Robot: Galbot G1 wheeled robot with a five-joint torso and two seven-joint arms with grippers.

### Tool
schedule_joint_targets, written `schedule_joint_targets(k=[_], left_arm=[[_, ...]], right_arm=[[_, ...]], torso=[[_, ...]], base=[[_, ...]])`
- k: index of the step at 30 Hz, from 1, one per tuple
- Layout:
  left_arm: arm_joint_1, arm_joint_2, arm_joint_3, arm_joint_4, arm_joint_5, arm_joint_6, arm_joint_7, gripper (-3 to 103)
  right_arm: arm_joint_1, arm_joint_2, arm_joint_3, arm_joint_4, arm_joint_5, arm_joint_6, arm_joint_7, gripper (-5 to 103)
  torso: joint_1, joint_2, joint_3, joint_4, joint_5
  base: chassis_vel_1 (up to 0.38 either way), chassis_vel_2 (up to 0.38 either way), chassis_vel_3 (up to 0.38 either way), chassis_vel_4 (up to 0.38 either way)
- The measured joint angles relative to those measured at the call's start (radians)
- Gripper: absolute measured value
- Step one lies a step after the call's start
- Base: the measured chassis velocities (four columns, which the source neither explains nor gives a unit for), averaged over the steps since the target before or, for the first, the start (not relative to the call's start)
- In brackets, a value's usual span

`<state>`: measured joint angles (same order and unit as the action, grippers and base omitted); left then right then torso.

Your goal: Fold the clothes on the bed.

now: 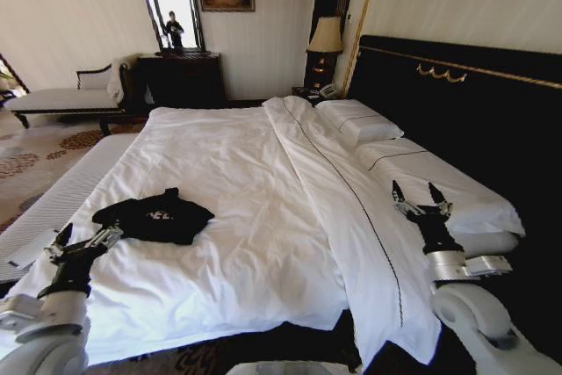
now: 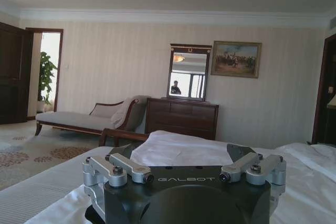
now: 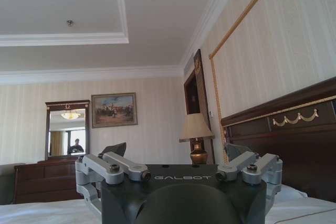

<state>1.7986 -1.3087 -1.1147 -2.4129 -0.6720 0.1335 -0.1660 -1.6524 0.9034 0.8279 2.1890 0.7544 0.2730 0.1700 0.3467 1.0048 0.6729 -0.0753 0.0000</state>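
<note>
A black T-shirt (image 1: 154, 215) with small white lettering lies on the bed (image 1: 255, 182) with white bedding, backed by a dark headboard (image 1: 465, 103) with gold trim, beside cream striped walls (image 1: 70, 6).

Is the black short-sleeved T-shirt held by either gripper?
No, the black T-shirt lies crumpled on the white bed, between the grippers.

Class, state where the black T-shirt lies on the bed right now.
In the head view, the black T-shirt lies crumpled on the bed, left near side, just beyond the left gripper.
</note>
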Motion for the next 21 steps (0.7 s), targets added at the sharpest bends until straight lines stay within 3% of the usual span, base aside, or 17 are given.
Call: schedule_joint_targets(k=[21], left_arm=[[0.009, -0.002, -0.006, -0.010, -0.003, 0.000, 0.000, 100]], right_arm=[[0.001, 0.001, -0.003, 0.001, -0.003, 0.001, 0.000, 100]], torso=[[0.000, 0.000, 0.000, 0.0002, 0.0000]], base=[[0.038, 0.039, -0.042, -0.035]])
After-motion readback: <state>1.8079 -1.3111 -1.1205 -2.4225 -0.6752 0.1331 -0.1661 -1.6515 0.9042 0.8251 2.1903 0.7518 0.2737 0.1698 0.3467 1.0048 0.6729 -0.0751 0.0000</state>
